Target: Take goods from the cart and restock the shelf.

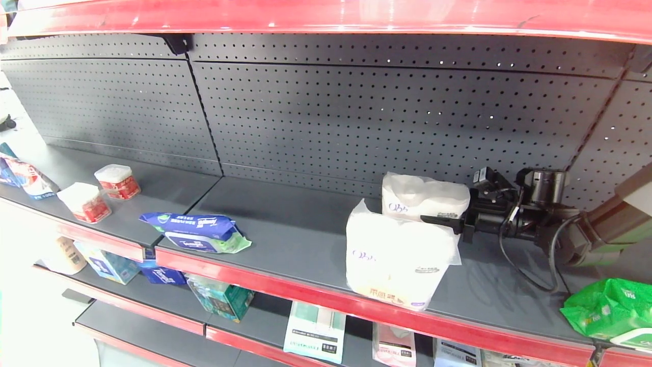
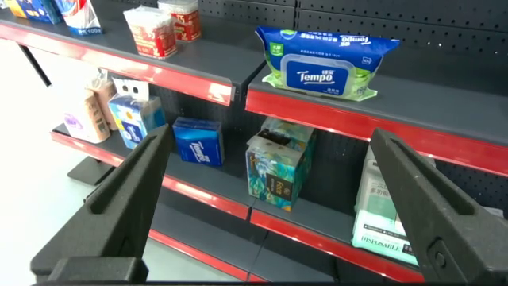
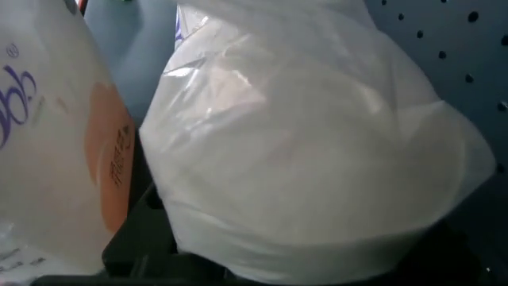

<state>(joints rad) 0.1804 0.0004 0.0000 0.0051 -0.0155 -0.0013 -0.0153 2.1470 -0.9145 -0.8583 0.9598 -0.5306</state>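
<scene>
Front tissue pack [image 1: 397, 255] at shelf [image 1: 305, 229] lip; rear tissue pack [image 1: 425, 199] just behind it, long axis along shelf, right gripper [image 1: 445, 216] at its right end, grip undeterminable. Left gripper [image 2: 270, 139] spread, empty.

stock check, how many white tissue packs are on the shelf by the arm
2. The front pack stands at the shelf edge. The rear pack sits just behind it, by the right gripper. Others could be hidden behind them.
</scene>
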